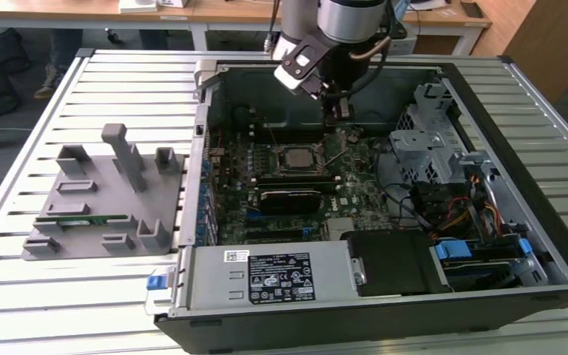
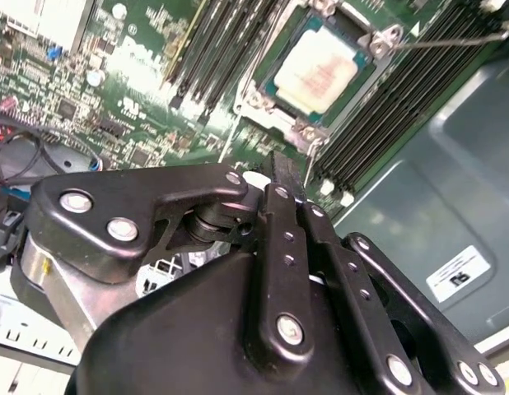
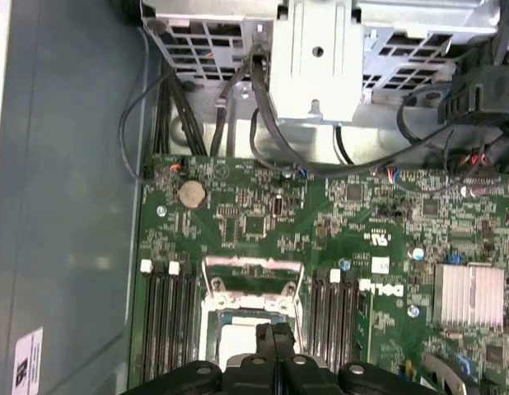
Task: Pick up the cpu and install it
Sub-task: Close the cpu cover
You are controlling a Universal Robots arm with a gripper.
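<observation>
You have one desk [image 1: 116,74] and one open computer case [image 1: 363,329]. In the case you can count one green board [image 3: 238,206], one cpu [image 2: 320,70], one round battery [image 3: 191,193] and two groups of black slots [image 3: 172,304]. There is one grey tray [image 1: 77,240], one green stick [image 1: 86,220] and one end effector [image 3: 270,331].
</observation>
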